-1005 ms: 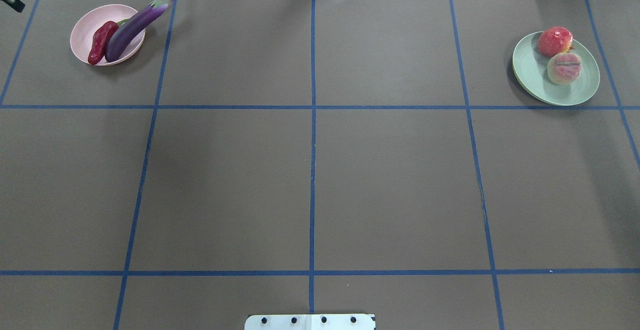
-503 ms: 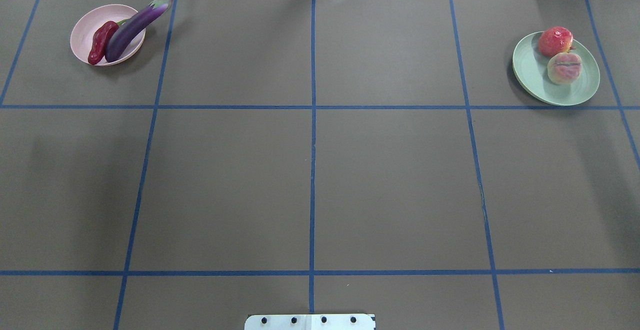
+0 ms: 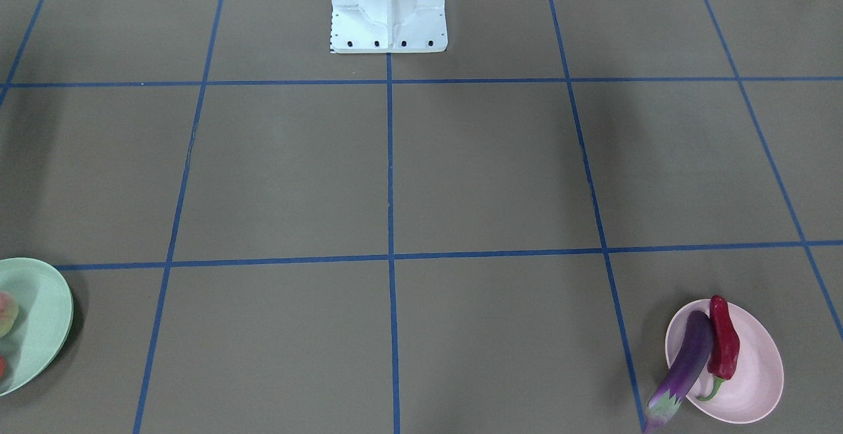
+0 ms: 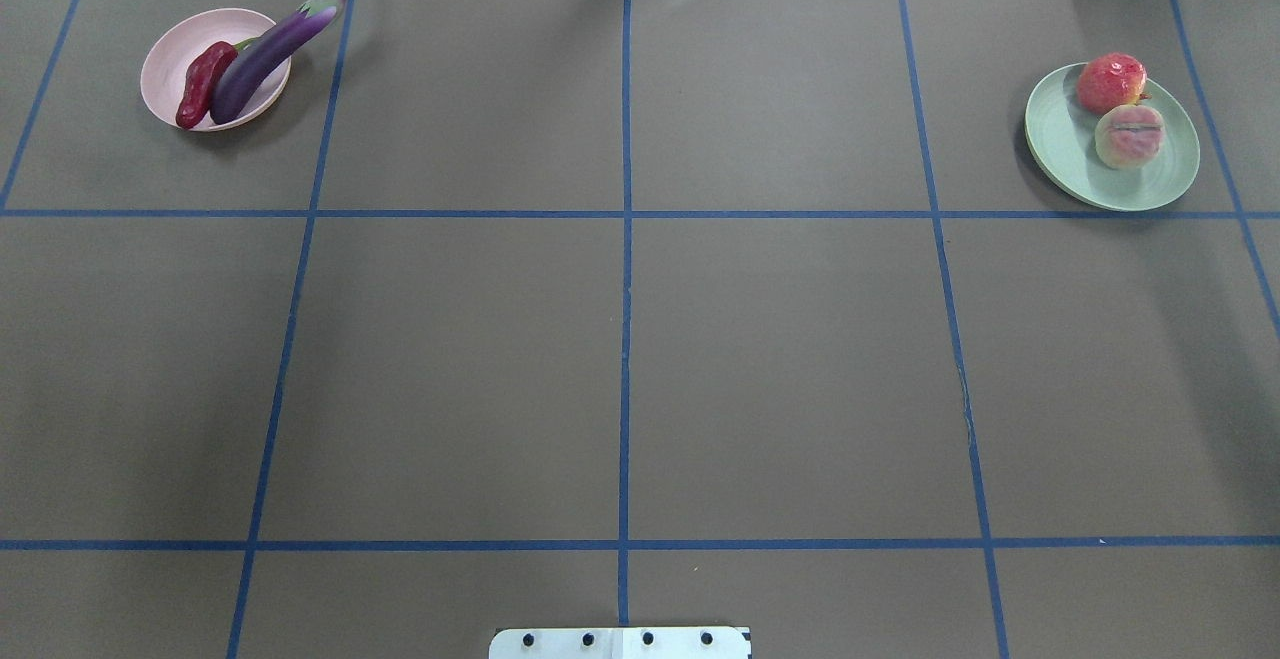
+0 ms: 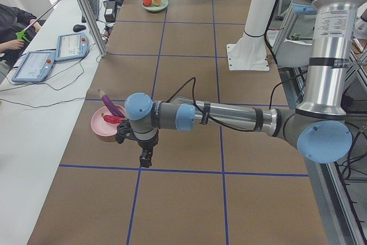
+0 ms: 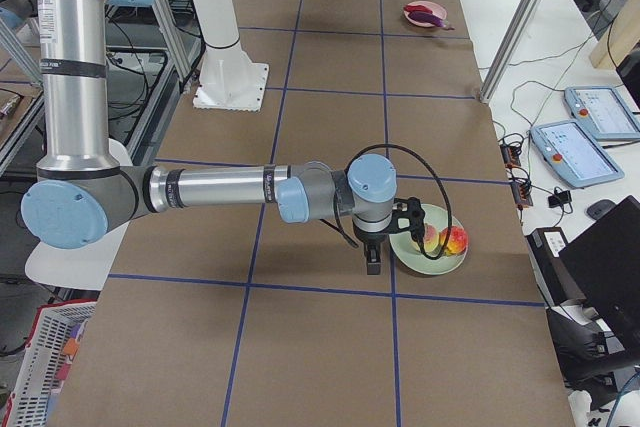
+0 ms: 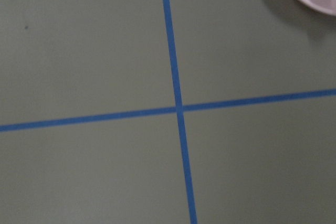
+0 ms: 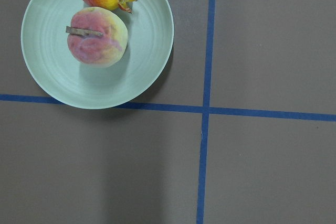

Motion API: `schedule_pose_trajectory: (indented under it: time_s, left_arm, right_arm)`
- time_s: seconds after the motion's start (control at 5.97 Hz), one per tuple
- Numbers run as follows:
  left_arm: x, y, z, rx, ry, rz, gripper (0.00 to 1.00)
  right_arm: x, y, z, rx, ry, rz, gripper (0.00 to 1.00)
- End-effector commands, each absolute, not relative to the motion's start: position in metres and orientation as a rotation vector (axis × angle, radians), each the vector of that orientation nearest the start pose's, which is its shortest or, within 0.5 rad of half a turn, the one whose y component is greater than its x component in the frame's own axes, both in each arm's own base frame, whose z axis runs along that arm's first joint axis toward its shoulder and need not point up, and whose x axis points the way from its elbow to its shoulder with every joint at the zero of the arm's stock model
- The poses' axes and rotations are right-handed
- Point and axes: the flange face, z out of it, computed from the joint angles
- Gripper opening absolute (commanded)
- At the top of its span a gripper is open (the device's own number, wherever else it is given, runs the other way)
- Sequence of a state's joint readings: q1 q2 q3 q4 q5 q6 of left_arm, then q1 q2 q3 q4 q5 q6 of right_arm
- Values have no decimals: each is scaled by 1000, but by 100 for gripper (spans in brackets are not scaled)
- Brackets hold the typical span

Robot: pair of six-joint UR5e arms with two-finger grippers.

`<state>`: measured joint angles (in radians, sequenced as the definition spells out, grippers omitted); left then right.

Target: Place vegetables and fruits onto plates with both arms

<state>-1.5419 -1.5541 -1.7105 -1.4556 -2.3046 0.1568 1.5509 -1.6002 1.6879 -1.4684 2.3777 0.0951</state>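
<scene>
The purple eggplant (image 4: pixel 270 51) and the red chili pepper (image 4: pixel 205 84) lie on the pink plate (image 4: pixel 165 54) at the far left; the eggplant's cap overhangs the rim. The pomegranate-like fruit (image 4: pixel 1110 82) and the peach (image 4: pixel 1128 136) lie on the mint green plate (image 4: pixel 1062 144) at the far right. My left gripper (image 5: pixel 146 156) hangs just beside the pink plate (image 5: pixel 102 131); I cannot tell whether it is open. My right gripper (image 6: pixel 372 262) hangs beside the green plate (image 6: pixel 432 257); I cannot tell its state either. The right wrist view shows the peach (image 8: pixel 97 43) below.
The white pedestal base (image 3: pixel 388 19) stands at the robot's side of the table. Blue tape lines cross the brown table cover (image 4: pixel 625 339). Tablets (image 5: pixel 69 47) and cables lie on the side table, where an operator's hand (image 5: pixel 11 43) shows.
A black part at the overhead view's top left edge has left the view. The shadow on the table's left has drifted. The fruits, vegetables and plates have not moved.
</scene>
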Motion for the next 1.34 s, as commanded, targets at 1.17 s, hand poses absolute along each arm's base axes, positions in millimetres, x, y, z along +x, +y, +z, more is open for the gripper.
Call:
schedule_pose_trajectory:
  time_s: [1.17]
  left_arm:
    - [-50,-444,611,28,825,167,100]
  right_arm:
    - [50,-485,609,122,-810,-6,100]
